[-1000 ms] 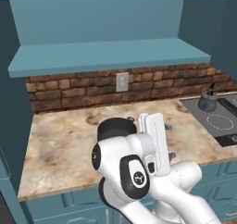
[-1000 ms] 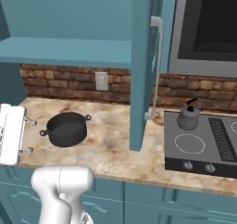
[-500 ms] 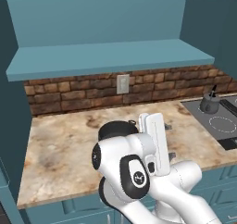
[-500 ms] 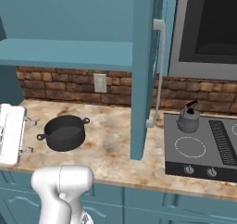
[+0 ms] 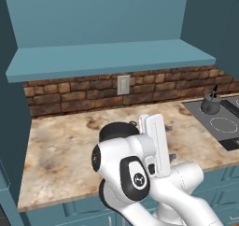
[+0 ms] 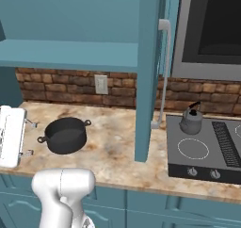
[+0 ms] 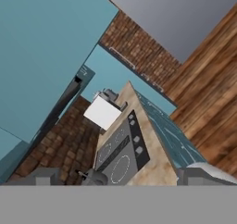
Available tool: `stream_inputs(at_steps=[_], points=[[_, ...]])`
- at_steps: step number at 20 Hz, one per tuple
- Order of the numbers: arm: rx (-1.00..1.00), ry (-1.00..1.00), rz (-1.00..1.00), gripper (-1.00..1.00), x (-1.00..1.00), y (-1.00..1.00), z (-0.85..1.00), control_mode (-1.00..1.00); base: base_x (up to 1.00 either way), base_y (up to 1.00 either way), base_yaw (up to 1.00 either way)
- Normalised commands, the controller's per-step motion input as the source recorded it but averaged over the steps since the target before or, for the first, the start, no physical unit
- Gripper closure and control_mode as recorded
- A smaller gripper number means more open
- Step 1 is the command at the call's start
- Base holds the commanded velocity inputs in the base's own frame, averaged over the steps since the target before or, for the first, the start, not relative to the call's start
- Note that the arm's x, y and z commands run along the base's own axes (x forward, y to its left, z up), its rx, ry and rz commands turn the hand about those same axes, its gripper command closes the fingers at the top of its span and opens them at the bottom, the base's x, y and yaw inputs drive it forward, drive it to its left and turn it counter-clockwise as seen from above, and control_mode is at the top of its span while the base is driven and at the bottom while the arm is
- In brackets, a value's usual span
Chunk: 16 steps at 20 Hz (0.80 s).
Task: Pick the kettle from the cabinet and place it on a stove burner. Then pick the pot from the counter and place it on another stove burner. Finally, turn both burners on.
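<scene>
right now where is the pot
In the right base view the pot sits on the marbled counter, left of the open cabinet door and beside the white gripper; the kettle is on the cooktop's back burner.

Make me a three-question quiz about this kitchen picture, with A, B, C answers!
1. Where is the kettle?
A. on the cabinet shelf
B. on the cooktop
C. on the floor

2. How many loop handles does the pot have?
A. two
B. none
C. five

3. What is the pot resting on?
A. a burner
B. the counter
C. the shelf

Answers: 1 B, the kettle stands at the cooktop's back, behind a white burner ring. 2 A, one loop sticks out on each side. 3 B, it sits on the marbled stone, left of the cooktop.
</scene>
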Motion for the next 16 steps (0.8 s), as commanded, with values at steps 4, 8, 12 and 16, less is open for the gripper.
stream_inputs(at_steps=[4, 8, 12, 16], points=[[0.00, 0.00, 0.00, -1.00, 0.15, 0.00, -0.10, -1.00, 0.00, 0.00, 0.00], [0.00, 0.00, 0.00, -1.00, 0.27, 0.01, -0.18, -1.00, 0.00, 0.00, 0.00], [0.01, 0.01, 0.00, -1.00, 0.34, 0.09, -0.23, -1.00, 0.00, 0.00, 0.00], [0.00, 0.02, 0.00, -1.00, 0.40, 0.16, -0.29, -1.00, 0.00, 0.00, 0.00]])
